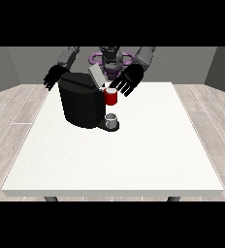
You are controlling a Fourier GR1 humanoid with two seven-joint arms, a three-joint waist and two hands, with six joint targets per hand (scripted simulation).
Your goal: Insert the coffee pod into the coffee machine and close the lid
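Light fell evenly and fairly brightly across the white table (114, 160), whose top showed almost no shading and no glare. The black coffee machine (80, 104) read as a nearly flat dark mass with only a faint sheen along its upper edge, and it threw no distinct shadow onto the surface around it. The grey walls (5, 68) behind looked dimmer than the tabletop, and the table's straight edges showed no bending toward the borders of the view.
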